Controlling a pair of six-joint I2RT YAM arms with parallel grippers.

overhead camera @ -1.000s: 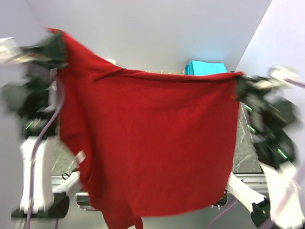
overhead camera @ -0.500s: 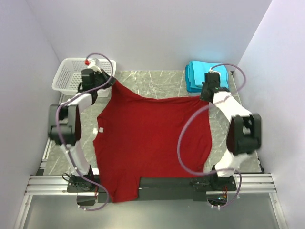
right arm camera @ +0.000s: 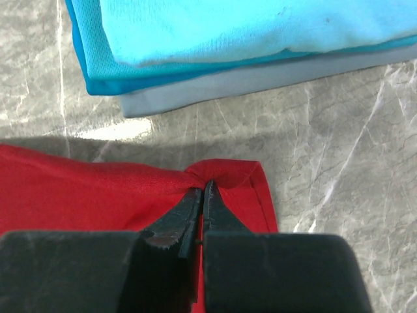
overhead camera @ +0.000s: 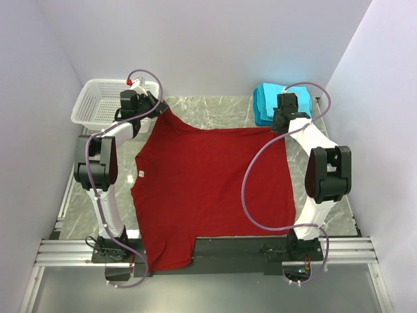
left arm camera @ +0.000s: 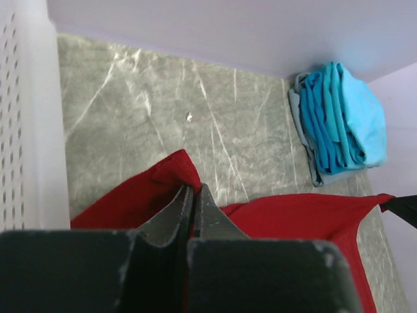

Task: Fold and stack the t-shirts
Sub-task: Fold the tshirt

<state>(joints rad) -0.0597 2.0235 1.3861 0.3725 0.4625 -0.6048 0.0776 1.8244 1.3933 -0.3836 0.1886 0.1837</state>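
The deep red t-shirt is spread over the grey marbled table, its far edge still held up and its near edge hanging over the front rail. My left gripper is shut on its far left corner beside the basket. My right gripper is shut on its far right corner. The shirt's far edge stretches between the two grippers. A stack of folded turquoise t-shirts sits at the back right, just beyond the right gripper; it also shows in the left wrist view and the right wrist view.
A white plastic mesh basket stands at the back left, right beside the left gripper; its wall fills the left of the left wrist view. Grey table shows between the basket and the turquoise stack. Walls close in on three sides.
A second ago both grippers held the red shirt hanging high in the air. They have brought it down and pushed away from the bases, stretching it over the table, its far edge still in the air.
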